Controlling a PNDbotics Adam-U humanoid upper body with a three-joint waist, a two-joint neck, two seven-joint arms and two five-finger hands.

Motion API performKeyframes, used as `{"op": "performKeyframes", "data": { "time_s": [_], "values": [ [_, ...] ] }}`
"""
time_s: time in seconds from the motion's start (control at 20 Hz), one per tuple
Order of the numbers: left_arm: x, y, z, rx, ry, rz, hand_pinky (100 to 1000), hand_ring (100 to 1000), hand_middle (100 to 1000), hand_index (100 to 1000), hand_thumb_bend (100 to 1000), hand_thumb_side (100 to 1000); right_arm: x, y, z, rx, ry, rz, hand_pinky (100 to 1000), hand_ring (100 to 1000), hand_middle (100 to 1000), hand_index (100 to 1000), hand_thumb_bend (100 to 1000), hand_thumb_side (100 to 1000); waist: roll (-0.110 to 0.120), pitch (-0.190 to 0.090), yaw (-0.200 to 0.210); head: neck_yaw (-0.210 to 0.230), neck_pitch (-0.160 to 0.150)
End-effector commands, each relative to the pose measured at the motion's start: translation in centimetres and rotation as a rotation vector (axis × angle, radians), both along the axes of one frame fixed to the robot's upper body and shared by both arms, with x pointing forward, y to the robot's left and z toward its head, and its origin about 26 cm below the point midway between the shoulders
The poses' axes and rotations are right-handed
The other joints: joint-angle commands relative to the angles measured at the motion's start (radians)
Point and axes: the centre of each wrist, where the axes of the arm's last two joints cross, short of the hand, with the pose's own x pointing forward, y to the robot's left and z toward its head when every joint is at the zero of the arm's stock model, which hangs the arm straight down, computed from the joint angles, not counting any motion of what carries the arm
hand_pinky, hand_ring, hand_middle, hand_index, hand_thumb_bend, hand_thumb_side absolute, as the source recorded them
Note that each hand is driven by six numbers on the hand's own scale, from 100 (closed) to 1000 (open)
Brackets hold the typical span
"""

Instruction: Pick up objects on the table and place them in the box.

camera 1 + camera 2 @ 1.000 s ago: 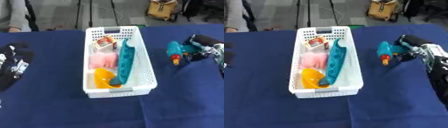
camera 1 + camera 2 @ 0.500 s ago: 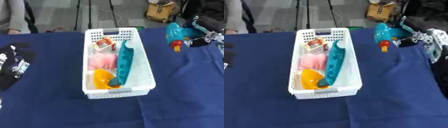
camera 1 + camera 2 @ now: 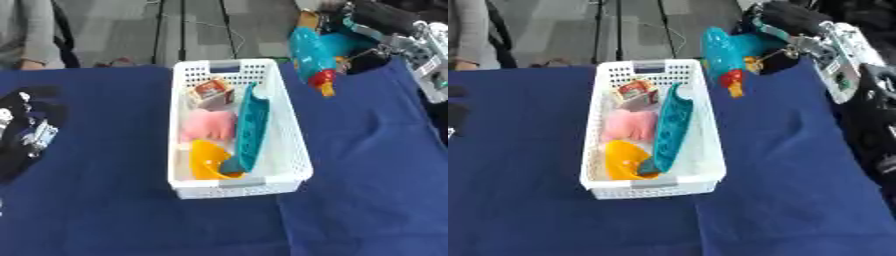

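A grey floor with stand legs runs along the top of the frame; below it a desk (image 3: 367, 165) under dark blue cloth fills the rest. The teal toy (image 3: 728, 52), with a red and orange tip at its lower end, hangs in the air at upper right, above the desk's far edge and just right of the box's far right corner. Its long axis is close to upright, tip pointing down and slightly away from the box. The right hand (image 3: 785, 30) holds it from the upper right, fingers curled round its upper part. The white box (image 3: 293, 150) lies down and to the left of the toy, long axis running up the frame; it already holds a teal panel (image 3: 251, 130), a pink lump (image 3: 210, 125), an orange piece (image 3: 208, 160) and a small red-and-white pack (image 3: 210, 91). So the toy likely has to travel left and down to clear the rim. The left hand (image 3: 31, 132) rests at the left edge, well apart from the box; I cannot tell how its fingers lie.
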Motion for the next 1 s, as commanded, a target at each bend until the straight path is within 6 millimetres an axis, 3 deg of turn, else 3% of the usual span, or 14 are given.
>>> {"op": "performKeyframes", "data": {
  "time_s": [0.05,0.1,0.25,0.35,0.6,0.8,0.85,0.9,0.95,1.0],
  "values": [
    [-0.1,0.0,0.8,0.010,-0.025,-0.011,483,692,757,830,557,847,-0.3,1.6,2.2,-0.021,-0.043,0.060,311,418,404,558,209,100,-0.001,-0.021,0.002,-0.004,-0.009],
    [-0.1,0.0,0.8,0.010,-0.025,-0.011,483,692,757,830,557,847,-0.3,1.8,2.2,-0.023,-0.042,0.064,311,418,404,558,209,100,-0.001,-0.021,0.002,-0.004,-0.009],
    [-0.1,-0.2,0.8,0.008,-0.024,-0.020,483,693,757,830,556,846,0.0,5.6,2.0,-0.076,-0.033,0.177,325,428,421,563,215,100,-0.001,-0.024,0.017,-0.019,-0.011],
    [0.0,-0.3,0.9,0.006,-0.025,-0.023,483,693,757,830,557,846,0.1,6.9,1.6,-0.104,-0.022,0.216,326,430,423,565,214,100,0.000,-0.024,0.021,-0.023,-0.013],
    [0.0,-0.4,0.9,0.004,-0.025,-0.027,482,693,757,830,556,847,0.5,8.1,0.3,-0.137,0.014,0.243,331,438,431,574,211,100,0.002,-0.023,0.023,-0.030,-0.017],
    [0.0,-0.6,0.9,0.001,-0.027,-0.036,482,693,757,830,554,848,1.3,9.6,-2.8,-0.184,0.098,0.251,367,472,468,607,206,100,0.005,-0.021,0.021,-0.037,-0.022],
    [0.0,-0.7,1.0,0.001,-0.028,-0.039,482,693,757,830,555,847,1.4,10.0,-3.6,-0.205,0.120,0.250,465,563,573,696,251,184,0.006,-0.020,0.022,-0.038,-0.024],
    [0.0,-0.7,1.0,0.001,-0.029,-0.041,482,693,757,830,555,847,1.6,10.3,-4.2,-0.227,0.136,0.248,465,563,573,696,251,184,0.007,-0.020,0.022,-0.039,-0.024],
    [0.0,-0.8,1.0,0.000,-0.029,-0.043,482,693,757,830,554,849,1.7,10.6,-4.8,-0.246,0.148,0.247,598,680,715,782,287,303,0.008,-0.019,0.023,-0.041,-0.025],
    [0.0,-0.8,1.0,-0.001,-0.029,-0.044,482,693,757,830,554,849,1.7,10.9,-5.3,-0.263,0.157,0.245,598,680,715,782,287,303,0.010,-0.018,0.024,-0.042,-0.026]
  ]
}}
